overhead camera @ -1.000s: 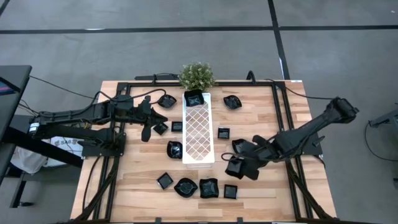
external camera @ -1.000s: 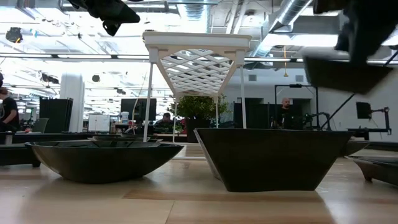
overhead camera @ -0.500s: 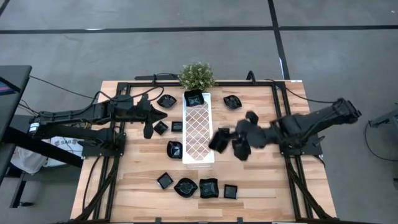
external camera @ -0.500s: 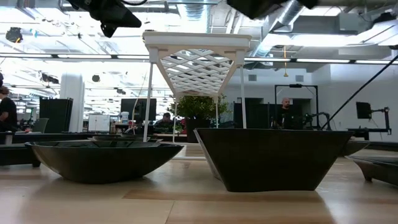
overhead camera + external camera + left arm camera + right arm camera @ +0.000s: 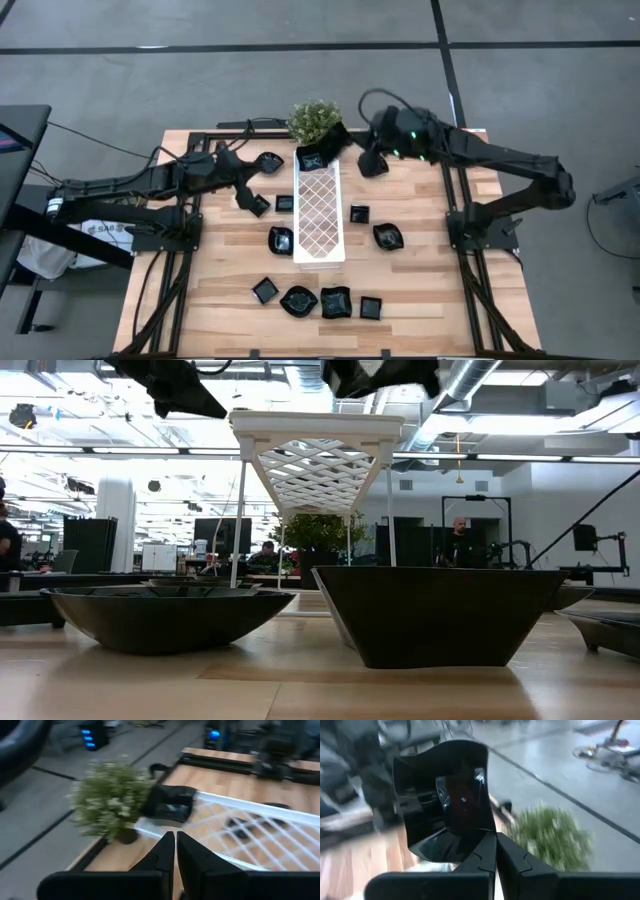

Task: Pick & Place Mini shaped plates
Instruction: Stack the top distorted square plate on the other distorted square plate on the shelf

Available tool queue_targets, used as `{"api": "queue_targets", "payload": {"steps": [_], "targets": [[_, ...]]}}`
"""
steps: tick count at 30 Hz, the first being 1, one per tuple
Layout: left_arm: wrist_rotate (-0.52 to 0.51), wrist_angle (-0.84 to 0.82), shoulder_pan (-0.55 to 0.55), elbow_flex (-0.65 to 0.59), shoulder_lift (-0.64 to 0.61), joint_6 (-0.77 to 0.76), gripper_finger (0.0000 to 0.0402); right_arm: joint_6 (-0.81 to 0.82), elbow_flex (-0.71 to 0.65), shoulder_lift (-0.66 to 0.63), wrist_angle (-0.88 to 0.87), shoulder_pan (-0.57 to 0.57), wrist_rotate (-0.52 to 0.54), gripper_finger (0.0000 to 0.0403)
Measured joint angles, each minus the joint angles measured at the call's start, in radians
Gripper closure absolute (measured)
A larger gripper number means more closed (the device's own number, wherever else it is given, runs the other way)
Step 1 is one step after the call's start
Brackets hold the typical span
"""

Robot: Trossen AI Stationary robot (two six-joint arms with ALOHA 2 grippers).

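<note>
My right gripper [image 5: 352, 142] is shut on a glossy black wavy-edged mini plate [image 5: 333, 140], carried in the air above the far end of the long white lattice tray [image 5: 320, 215], beside the potted plant [image 5: 316, 120]. Another black plate [image 5: 313, 158] lies on the tray's far end. Several more black plates rest flat on the table on both sides of the tray and along the near edge. My left gripper [image 5: 244, 198] is shut and empty, left of the tray, by a small square plate [image 5: 258, 205]. My right gripper pinches the wavy plate by its rim [image 5: 487, 832] between the two fingers [image 5: 507, 857]. The fingers reach toward the table's left. The plate is lifted clear and stands tilted, its hollow side [image 5: 452, 795] facing the wrist camera.
The plant stands at the far edge just behind the tray. Black rails run along the table's left and right sides. Bare wood lies right of the tray, around two plates [image 5: 360, 213] [image 5: 388, 237]. In the low view, two plates [image 5: 440, 610] [image 5: 165, 615] stand close in front.
My right gripper has carried the plate, lifted, from the near right part of the table up and across toward the far edge, and now holds it over the tray's far end by the plant. My left gripper has moved slightly toward the far edge.
</note>
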Motion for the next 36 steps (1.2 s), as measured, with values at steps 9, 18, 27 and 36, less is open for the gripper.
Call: {"api": "queue_targets", "payload": {"steps": [9,18,27,36], "targets": [[-0.075,0.045,0.136,0.0,0.0,0.001,0.0381,0.117,-0.001,0.208,0.181,-0.137,-0.161,0.0403],[-0.075,0.048,0.15,0.0,0.0,-0.002,0.0381,0.227,-0.002,0.277,0.162,-0.131,-0.156,0.0403],[-0.074,0.05,0.14,0.0,0.0,0.0,0.0381,0.389,-0.002,0.274,0.146,-0.039,-0.046,0.0403],[-0.025,0.05,0.14,0.0,0.0,0.0,0.0381,0.525,-0.002,0.275,0.021,0.05,0.185,0.0403]]}}
